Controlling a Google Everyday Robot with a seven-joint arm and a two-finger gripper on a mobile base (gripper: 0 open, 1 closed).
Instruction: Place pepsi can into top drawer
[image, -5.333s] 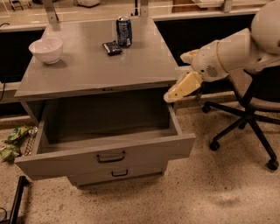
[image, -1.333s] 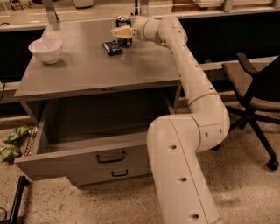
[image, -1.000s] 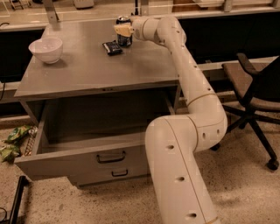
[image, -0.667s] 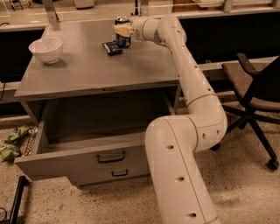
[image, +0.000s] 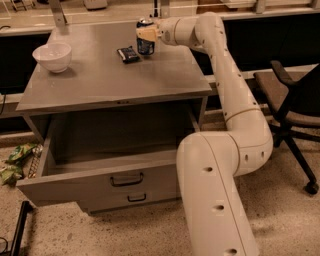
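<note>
The pepsi can (image: 145, 46) stands upright at the back of the grey cabinet top (image: 100, 80), dark blue with a silver rim. My gripper (image: 146, 34) reaches in from the right and is closed around the can's upper half, with the can still resting on the top. The top drawer (image: 75, 187) is pulled wide open below, its inside bare, with a dark curved handle (image: 126, 180) on its front panel.
A flat dark snack packet (image: 128, 54) lies just left of the can. A white bowl (image: 52, 56) sits at the top's left side. The lower drawer (image: 136, 198) is closed. An office chair (image: 292, 105) stands at the right; a green bag (image: 15, 160) lies on the floor at the left.
Over the last second the gripper has moved a little to the right with the can. Five seconds ago the arm was off to the right of the cabinet, away from the can.
</note>
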